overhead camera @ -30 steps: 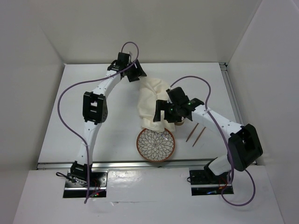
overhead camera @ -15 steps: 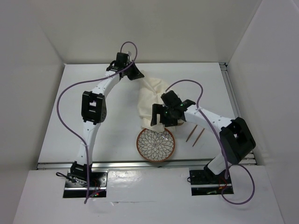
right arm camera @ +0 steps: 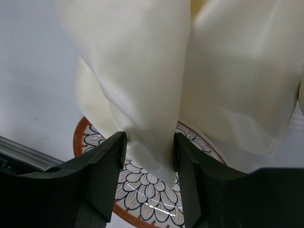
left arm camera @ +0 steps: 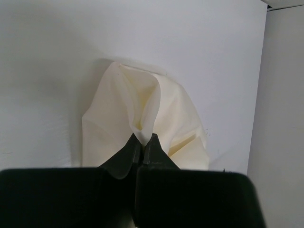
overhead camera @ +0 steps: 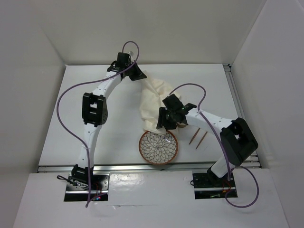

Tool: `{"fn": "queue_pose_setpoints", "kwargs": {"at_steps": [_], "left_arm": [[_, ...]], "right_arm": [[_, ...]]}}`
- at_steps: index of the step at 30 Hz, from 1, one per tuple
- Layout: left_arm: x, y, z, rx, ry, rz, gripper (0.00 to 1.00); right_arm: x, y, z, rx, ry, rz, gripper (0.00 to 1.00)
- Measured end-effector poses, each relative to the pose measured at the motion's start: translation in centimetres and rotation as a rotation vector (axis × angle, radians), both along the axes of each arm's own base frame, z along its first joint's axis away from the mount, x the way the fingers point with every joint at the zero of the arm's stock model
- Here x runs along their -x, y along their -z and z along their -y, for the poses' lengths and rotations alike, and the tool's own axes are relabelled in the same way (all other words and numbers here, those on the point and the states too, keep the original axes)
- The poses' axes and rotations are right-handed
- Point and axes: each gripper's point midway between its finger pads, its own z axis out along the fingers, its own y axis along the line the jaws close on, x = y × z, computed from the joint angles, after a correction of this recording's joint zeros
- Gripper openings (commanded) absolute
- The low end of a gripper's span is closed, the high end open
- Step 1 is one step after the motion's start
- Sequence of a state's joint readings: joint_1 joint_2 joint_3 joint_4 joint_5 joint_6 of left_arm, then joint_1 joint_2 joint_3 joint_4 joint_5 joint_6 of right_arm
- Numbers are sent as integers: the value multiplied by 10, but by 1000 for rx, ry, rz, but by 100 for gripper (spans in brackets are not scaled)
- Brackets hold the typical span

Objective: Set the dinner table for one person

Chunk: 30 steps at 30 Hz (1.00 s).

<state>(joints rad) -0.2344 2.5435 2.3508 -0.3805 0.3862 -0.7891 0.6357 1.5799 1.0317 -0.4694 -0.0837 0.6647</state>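
Note:
A cream cloth [overhead camera: 152, 97] lies crumpled on the white dinner table [overhead camera: 118, 133]. Its near corner hangs over a patterned plate [overhead camera: 158, 147] with an orange rim. My left gripper [overhead camera: 137, 75] is at the cloth's far end, shut on a pinched fold of the cloth [left arm camera: 128, 104]; in the left wrist view the left gripper [left arm camera: 142, 137] has its tips together on it. My right gripper [overhead camera: 161, 122] is at the near corner. In the right wrist view the right gripper [right arm camera: 149, 142] has its jaws apart, with a hanging fold of cloth [right arm camera: 142, 71] between them above the plate [right arm camera: 142, 194].
Two brown chopsticks [overhead camera: 198, 137] lie to the right of the plate. A small brown thing [overhead camera: 182, 125] shows partly from under the right wrist. A metal rail [overhead camera: 118, 166] runs along the near edge. White walls enclose the table on three sides.
The left gripper has shut on the far end of the cloth. The right gripper has moved left and nearer, onto the cloth's near corner, and its jaws have narrowed around the fold.

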Motion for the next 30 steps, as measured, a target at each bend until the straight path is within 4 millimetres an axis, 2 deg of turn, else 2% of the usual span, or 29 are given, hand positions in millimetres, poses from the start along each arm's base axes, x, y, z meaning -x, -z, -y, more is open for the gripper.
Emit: {"fn": "queue_pose_setpoints", "kwargs": {"at_steps": [1, 5, 8, 9, 11, 13, 15, 18, 21, 23, 25, 27, 28, 30], "left_arm": [[1, -2, 0, 3, 3, 1, 0], [1, -11, -1, 13, 9, 11, 0], [2, -17, -2, 22, 12, 18, 0], [2, -19, -3, 25, 13, 19, 0], [1, -21, -5, 31, 13, 19, 0], [1, -26, -8, 53, 12, 13, 0], [0, -33, -13, 85, 8, 7, 0], [-9, -51, -32, 138, -21, 17, 0], [-22, -80, -65, 194, -72, 58, 0], [-27, -104, -93, 224, -111, 94, 0], [-28, -136, -128, 256, -156, 140, 0], [-22, -175, -165, 286, -195, 202, 0], [-12, -196, -176, 317, -183, 224, 0], [8, -234, -192, 321, -183, 291, 0]], "right_arm": [[1, 2, 0, -2, 1, -2, 54], [4, 4, -2, 0, 0, -5, 40], [5, 5, -3, 9, -1, 1, 4], [5, 5, -3, 14, 1, 7, 0], [2, 4, 0, 38, 7, 22, 0], [-10, -6, 5, 78, 16, 57, 0], [-37, -30, 2, 90, 16, 121, 0], [-113, -92, -3, 58, 53, 295, 0], [-192, -169, 20, 33, 136, 503, 0], [-229, -220, 47, 32, 199, 635, 0], [-253, -265, 79, 42, 261, 755, 0], [-261, -294, 103, 52, 299, 843, 0], [-259, -301, 103, 35, 279, 868, 0], [-252, -295, 97, 42, 246, 889, 0]]}}
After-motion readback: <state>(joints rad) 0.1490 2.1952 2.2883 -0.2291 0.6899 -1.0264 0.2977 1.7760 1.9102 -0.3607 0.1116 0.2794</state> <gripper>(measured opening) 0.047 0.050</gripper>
